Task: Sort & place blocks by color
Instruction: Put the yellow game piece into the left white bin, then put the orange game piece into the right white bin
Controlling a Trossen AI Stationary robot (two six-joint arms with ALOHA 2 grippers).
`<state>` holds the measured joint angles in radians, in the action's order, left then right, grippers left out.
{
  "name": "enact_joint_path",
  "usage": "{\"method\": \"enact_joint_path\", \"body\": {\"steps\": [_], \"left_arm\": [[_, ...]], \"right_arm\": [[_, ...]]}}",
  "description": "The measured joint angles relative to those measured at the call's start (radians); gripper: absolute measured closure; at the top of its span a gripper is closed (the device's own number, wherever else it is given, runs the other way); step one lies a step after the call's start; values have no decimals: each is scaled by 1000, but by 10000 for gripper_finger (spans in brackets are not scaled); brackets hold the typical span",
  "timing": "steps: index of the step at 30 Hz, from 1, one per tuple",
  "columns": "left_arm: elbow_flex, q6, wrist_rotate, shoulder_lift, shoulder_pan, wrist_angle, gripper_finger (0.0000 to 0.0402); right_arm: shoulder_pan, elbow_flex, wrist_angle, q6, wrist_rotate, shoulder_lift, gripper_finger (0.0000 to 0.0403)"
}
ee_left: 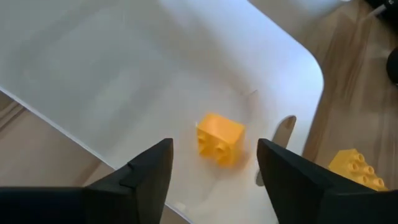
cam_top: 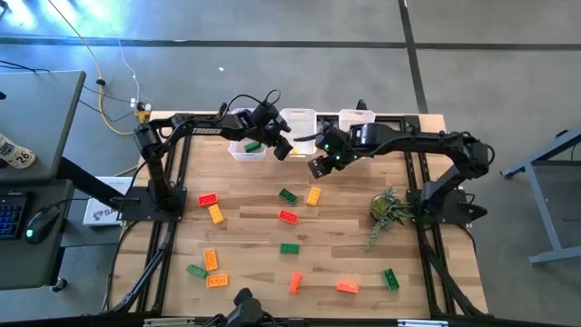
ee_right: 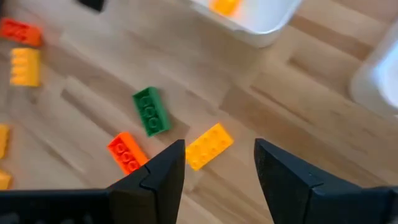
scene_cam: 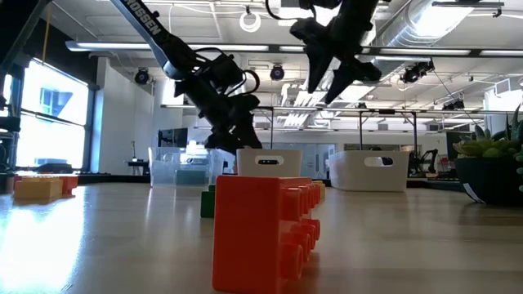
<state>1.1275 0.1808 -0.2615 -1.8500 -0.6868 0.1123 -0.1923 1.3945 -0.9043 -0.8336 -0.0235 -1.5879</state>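
Green, yellow and red-orange studded blocks lie flat and scattered on the wooden table. My left gripper is open and empty above the middle white bin. One yellow block lies in that bin, below the gap between the fingers. My right gripper is open and empty, held above the table near the bins. A green block, a yellow block and a red-orange block lie on the table below it. A green block lies in the left bin.
Three white bins stand in a row at the table's far edge; the right one is near my right arm. A small green plant stands at the right. A red-orange block lies close to the low camera. More blocks lie near the front edge.
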Motion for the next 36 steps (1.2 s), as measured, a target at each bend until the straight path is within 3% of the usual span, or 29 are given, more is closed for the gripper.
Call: {"method": "enact_joint_path", "body": {"steps": [10,20,27,34,36], "left_arm": [[0,-56,-72,94,-6,78,171],[0,-148,-60,278,4,461,171],[0,-121,-49,415,58,677,172],[0,12,-50,531,153,810,172],[0,55,-51,560,182,829,172]], "right_arm": [[110,0,172,86,0,0,224],[177,0,322,212,-3,0,224],[208,0,389,297,-82,-1,224],[220,0,397,340,-69,-2,223],[220,0,412,367,-17,-2,223]]}}
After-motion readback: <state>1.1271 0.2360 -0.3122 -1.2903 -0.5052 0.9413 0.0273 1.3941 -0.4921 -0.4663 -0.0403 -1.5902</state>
